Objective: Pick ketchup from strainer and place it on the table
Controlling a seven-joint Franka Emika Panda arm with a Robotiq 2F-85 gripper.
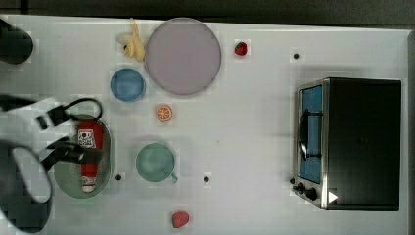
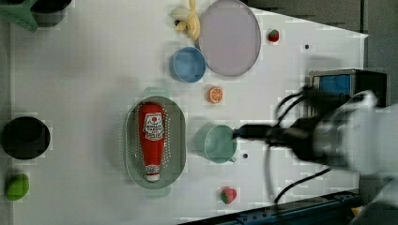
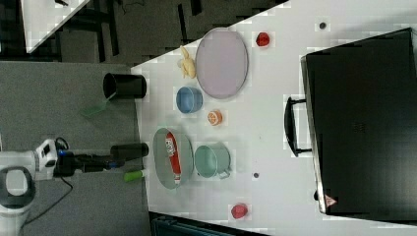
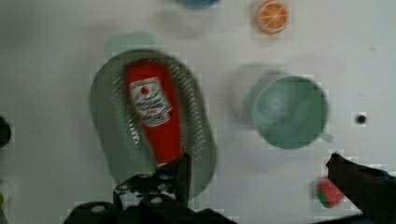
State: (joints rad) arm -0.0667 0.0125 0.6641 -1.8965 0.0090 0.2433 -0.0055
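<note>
Ketchup (image 1: 90, 154) lying inside strainer (image 1: 63, 180), cap toward the top view's 6 o'clock; gripper (image 4: 259, 170) released above it, grasp, lift and placing on table (image 1: 254, 132) all left.

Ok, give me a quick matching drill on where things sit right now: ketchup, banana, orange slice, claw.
Things:
1. ketchup
2. banana
3. orange slice
4. claw

Places or states:
A. beside the big round plate
B. open, holding nothing
C. lying in the strainer
D. on the table between the blue bowl and the green cup

Pairs: 1-C, 2-A, 3-D, 4-B
</note>
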